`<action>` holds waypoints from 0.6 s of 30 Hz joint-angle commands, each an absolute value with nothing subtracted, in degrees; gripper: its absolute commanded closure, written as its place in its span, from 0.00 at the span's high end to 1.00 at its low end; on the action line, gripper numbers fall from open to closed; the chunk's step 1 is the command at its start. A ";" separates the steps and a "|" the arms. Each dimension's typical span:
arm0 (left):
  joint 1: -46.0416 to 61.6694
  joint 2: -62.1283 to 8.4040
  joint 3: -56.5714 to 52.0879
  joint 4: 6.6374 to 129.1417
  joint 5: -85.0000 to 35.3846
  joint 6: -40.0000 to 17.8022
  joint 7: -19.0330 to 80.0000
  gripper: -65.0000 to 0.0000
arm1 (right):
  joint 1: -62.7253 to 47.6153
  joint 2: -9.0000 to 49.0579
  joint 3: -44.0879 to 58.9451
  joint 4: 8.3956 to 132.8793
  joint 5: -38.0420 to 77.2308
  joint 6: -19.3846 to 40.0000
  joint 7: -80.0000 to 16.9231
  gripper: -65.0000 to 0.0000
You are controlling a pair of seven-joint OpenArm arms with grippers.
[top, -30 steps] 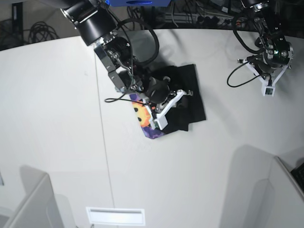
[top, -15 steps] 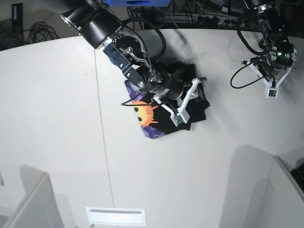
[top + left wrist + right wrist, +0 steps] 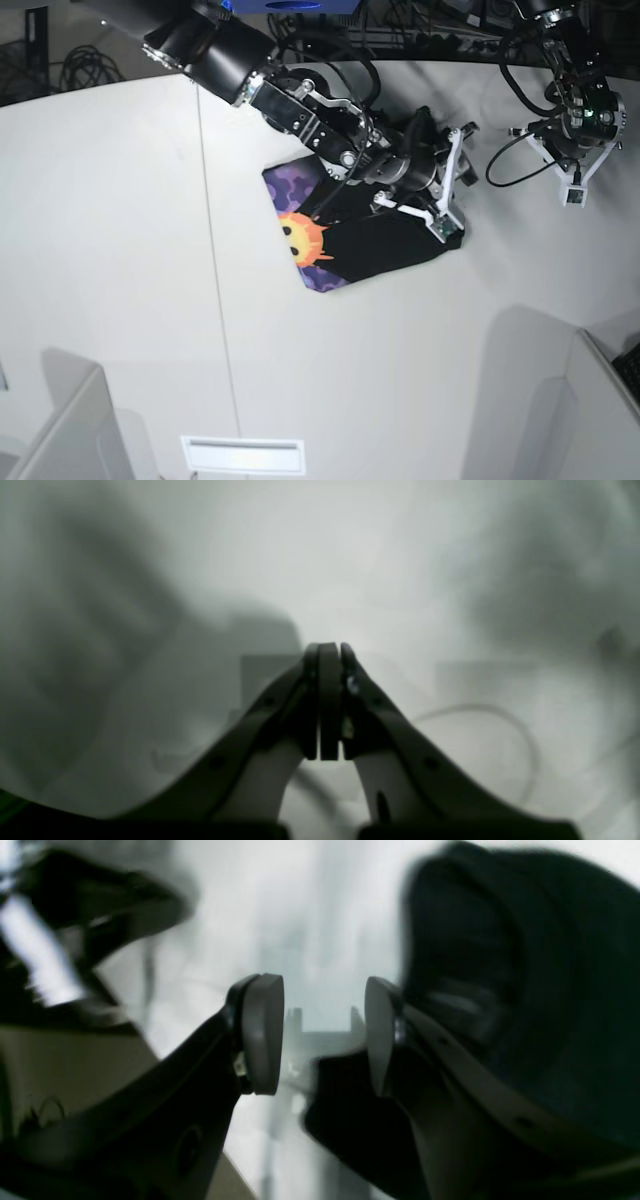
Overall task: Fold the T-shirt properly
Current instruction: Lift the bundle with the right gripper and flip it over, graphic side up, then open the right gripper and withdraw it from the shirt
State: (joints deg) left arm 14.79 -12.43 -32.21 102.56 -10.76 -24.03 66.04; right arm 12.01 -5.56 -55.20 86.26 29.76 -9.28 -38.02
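The T-shirt (image 3: 385, 247) lies bunched in the middle of the white table (image 3: 110, 250). Its orange-yellow sun face on purple camouflage (image 3: 300, 235) shows at its left, with black cloth to the right. My right gripper (image 3: 452, 185) hangs over the shirt's right edge. In the right wrist view this gripper (image 3: 322, 1035) is open with nothing between the pads, and blurred black cloth (image 3: 525, 965) lies just right of it. My left gripper (image 3: 572, 190) is at the far right, away from the shirt. In the left wrist view it (image 3: 327, 652) is shut and empty over bare table.
A seam (image 3: 215, 300) runs down the table left of the shirt. Grey partitions stand at the bottom left (image 3: 70, 430) and bottom right (image 3: 590, 400). A white slot (image 3: 243, 455) sits at the front edge. Cables (image 3: 400, 40) lie behind the table's back edge.
My right arm has swept right across the shirt to its right edge. The black cloth has spread rightward and more of the print shows. My left arm has hardly moved.
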 commanded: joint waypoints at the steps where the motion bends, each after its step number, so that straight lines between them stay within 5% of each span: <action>1: 14.55 -13.23 -32.48 103.43 -10.95 -24.04 65.45 0.00 | 13.41 -6.20 -55.60 88.84 30.11 -8.84 -36.79 0.38; 4: 14.81 -12.88 -32.40 104.04 -11.03 -24.04 65.45 0.00 | 13.23 -4.00 -53.49 91.65 30.11 -8.84 -36.44 0.34; 8: 14.90 -11.12 -32.40 105.27 -11.82 -24.22 65.45 0.00 | 8.84 -0.40 -42.95 95.52 30.11 -8.84 -36.35 0.00; 18: 16.31 -8.48 -32.48 106.68 -36.70 -28.09 65.36 0.00 | -6.73 11.47 -19.82 106.68 30.46 -8.75 -36.35 0.00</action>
